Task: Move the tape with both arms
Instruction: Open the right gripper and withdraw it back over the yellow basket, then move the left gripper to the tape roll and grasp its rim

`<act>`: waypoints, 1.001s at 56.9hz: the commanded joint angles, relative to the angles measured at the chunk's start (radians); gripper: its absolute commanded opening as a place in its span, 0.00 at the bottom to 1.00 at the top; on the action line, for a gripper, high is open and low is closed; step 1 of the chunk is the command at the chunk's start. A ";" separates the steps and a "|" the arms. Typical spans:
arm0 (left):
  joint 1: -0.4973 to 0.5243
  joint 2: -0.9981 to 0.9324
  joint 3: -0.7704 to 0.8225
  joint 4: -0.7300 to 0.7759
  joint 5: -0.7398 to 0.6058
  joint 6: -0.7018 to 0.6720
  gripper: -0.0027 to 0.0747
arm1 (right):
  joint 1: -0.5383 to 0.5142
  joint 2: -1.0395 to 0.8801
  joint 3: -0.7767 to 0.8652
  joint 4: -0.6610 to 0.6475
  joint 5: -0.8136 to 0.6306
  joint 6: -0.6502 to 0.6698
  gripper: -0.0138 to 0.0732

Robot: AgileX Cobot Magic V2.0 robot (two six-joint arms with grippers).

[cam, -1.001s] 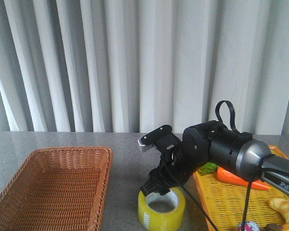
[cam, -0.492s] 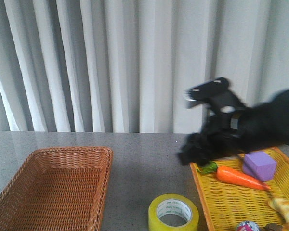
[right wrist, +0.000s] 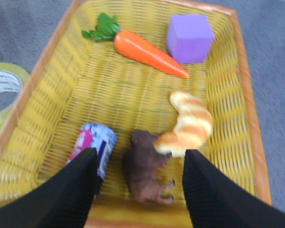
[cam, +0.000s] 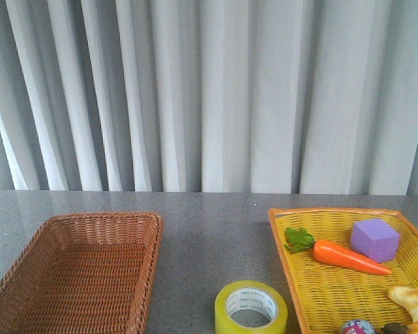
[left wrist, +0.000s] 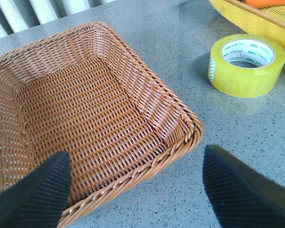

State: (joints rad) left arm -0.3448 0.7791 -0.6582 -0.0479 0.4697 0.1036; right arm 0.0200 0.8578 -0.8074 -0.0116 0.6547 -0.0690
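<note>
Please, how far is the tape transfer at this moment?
Done: the tape lies flat on the table between the brown basket and the yellow tray. In hand: nothing; the left gripper and the right gripper are open and empty. Left: the left arm's pickup.

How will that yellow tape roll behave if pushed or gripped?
The tape roll lies flat on its side on the table, so a push probably slides it rather than rolls it. Its glossy wall may be slippery. The open core offers a rim to pinch, likely stiff.
</note>
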 commanded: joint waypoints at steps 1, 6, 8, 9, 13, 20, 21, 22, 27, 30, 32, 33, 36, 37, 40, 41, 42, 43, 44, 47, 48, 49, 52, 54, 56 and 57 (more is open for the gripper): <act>-0.006 0.000 -0.033 -0.011 -0.062 -0.011 0.76 | -0.026 -0.096 0.055 -0.005 -0.086 0.014 0.61; -0.006 0.000 -0.033 -0.011 -0.062 -0.011 0.76 | -0.026 -0.159 0.113 -0.005 -0.093 0.014 0.61; -0.006 0.000 -0.033 -0.011 -0.062 -0.011 0.76 | -0.026 -0.176 0.130 -0.005 -0.093 0.014 0.61; -0.006 0.000 -0.033 -0.011 -0.063 -0.011 0.76 | -0.026 -0.182 0.139 -0.006 -0.093 0.014 0.61; -0.006 0.000 -0.033 -0.011 -0.071 -0.011 0.76 | -0.026 -0.208 0.164 -0.008 -0.091 0.013 0.61; -0.006 0.000 -0.033 -0.031 -0.083 -0.014 0.76 | -0.026 -0.219 0.173 -0.008 -0.076 0.011 0.61; -0.006 0.000 -0.033 -0.035 -0.086 -0.014 0.76 | -0.026 -0.219 0.173 -0.008 -0.074 0.011 0.61; -0.006 0.000 -0.033 -0.038 -0.088 -0.013 0.76 | -0.026 -0.220 0.173 -0.008 -0.075 0.011 0.61; -0.006 0.001 -0.034 -0.037 -0.091 0.002 0.76 | -0.026 -0.220 0.173 -0.008 -0.072 0.010 0.61; -0.007 0.005 -0.043 -0.037 -0.080 0.024 0.76 | -0.026 -0.220 0.173 -0.008 -0.072 0.010 0.61; -0.007 0.011 -0.058 -0.037 -0.057 0.038 0.76 | -0.026 -0.220 0.173 -0.008 -0.070 0.010 0.61; -0.007 0.014 -0.066 -0.038 -0.042 0.047 0.76 | -0.026 -0.220 0.173 -0.008 -0.070 0.010 0.61; -0.007 0.031 -0.105 -0.038 0.000 0.066 0.76 | -0.026 -0.220 0.173 -0.008 -0.065 0.010 0.61; -0.007 0.036 -0.116 -0.038 0.011 0.073 0.76 | -0.026 -0.220 0.173 -0.008 -0.063 0.010 0.61; -0.007 0.062 -0.167 -0.041 0.055 0.105 0.76 | -0.026 -0.220 0.173 -0.008 -0.058 0.010 0.61; -0.007 0.073 -0.189 -0.046 0.075 0.118 0.76 | -0.026 -0.220 0.173 -0.008 -0.058 0.010 0.61; -0.008 0.086 -0.211 -0.056 0.096 0.132 0.76 | -0.026 -0.220 0.173 -0.008 -0.058 0.010 0.61; -0.008 0.095 -0.226 -0.066 0.111 0.140 0.76 | -0.026 -0.220 0.173 -0.008 -0.058 0.010 0.61; -0.010 0.108 -0.248 -0.084 0.132 0.152 0.76 | -0.026 -0.220 0.173 -0.008 -0.058 0.010 0.61; -0.026 0.143 -0.304 -0.128 0.179 0.194 0.76 | -0.026 -0.220 0.173 -0.008 -0.058 0.010 0.61; -0.035 0.159 -0.324 -0.144 0.197 0.212 0.76 | -0.026 -0.220 0.173 -0.008 -0.058 0.010 0.61; -0.042 0.169 -0.336 -0.155 0.208 0.225 0.76 | -0.026 -0.220 0.173 -0.008 -0.058 0.010 0.61; -0.073 0.213 -0.383 -0.189 0.248 0.266 0.75 | -0.026 -0.220 0.173 -0.008 -0.057 0.010 0.61; -0.092 0.242 -0.410 -0.194 0.267 0.279 0.75 | -0.026 -0.220 0.173 -0.008 -0.057 0.009 0.61; -0.112 0.278 -0.438 -0.193 0.283 0.282 0.74 | -0.026 -0.220 0.173 -0.008 -0.057 0.009 0.61; -0.123 0.291 -0.455 -0.193 0.289 0.282 0.73 | -0.026 -0.220 0.173 -0.008 -0.057 0.009 0.61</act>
State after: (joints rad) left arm -0.4233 1.0120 -1.0211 -0.2007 0.7645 0.3570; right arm -0.0012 0.6400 -0.6074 -0.0115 0.6581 -0.0582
